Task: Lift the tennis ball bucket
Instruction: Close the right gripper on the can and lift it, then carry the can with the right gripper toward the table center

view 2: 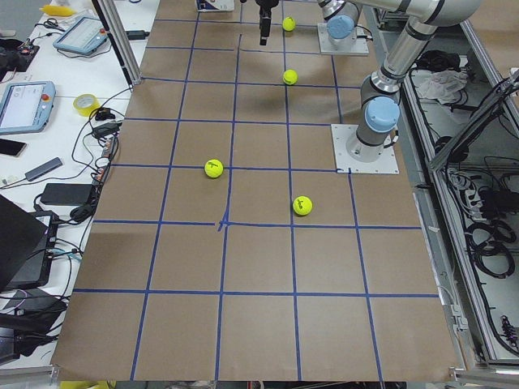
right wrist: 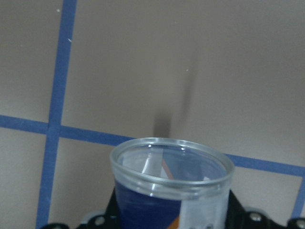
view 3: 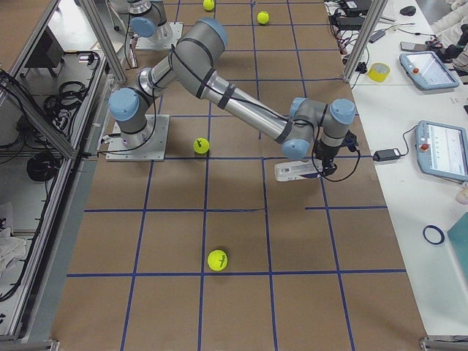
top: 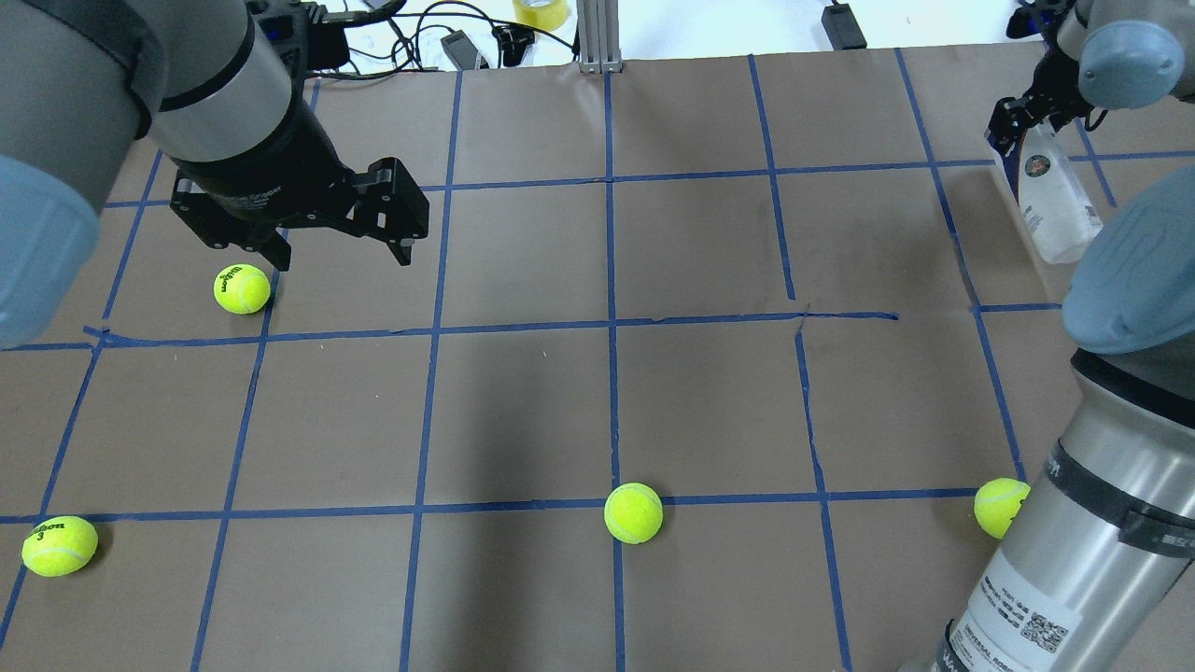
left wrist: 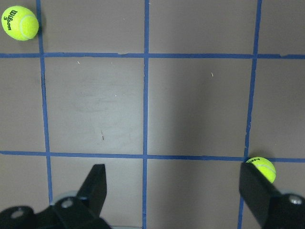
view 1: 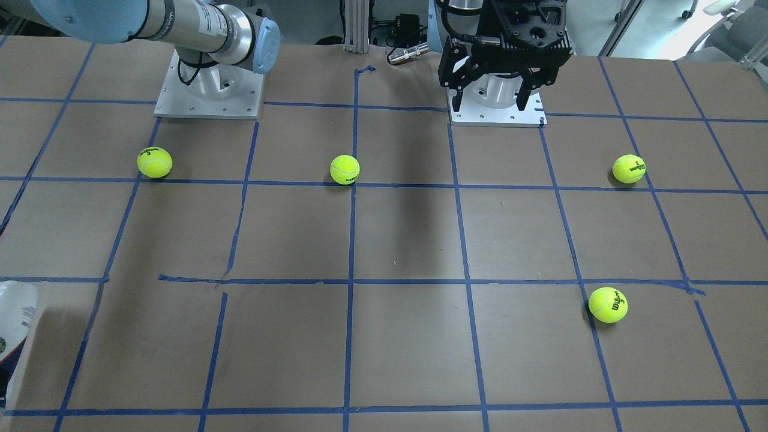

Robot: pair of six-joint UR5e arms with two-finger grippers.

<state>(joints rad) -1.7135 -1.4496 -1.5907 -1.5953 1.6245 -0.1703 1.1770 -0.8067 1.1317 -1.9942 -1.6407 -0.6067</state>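
The tennis ball bucket (top: 1055, 201) is a clear tube with a white and navy label. My right gripper (top: 1027, 126) is shut on one end of it at the far right of the table. The tube slants out from the gripper, and its open mouth (right wrist: 171, 164) faces the camera in the right wrist view. It also shows in the exterior right view (view 3: 296, 172) and at the left edge of the front view (view 1: 12, 324). My left gripper (top: 341, 247) is open and empty above the table, its fingers (left wrist: 97, 183) wide apart.
Several yellow-green tennis balls lie on the brown, blue-taped table (top: 700, 401): one by my left gripper (top: 242, 288), one front left (top: 60, 546), one front middle (top: 633, 512), one beside the right arm (top: 1001, 507). Cables and tape lie beyond the far edge.
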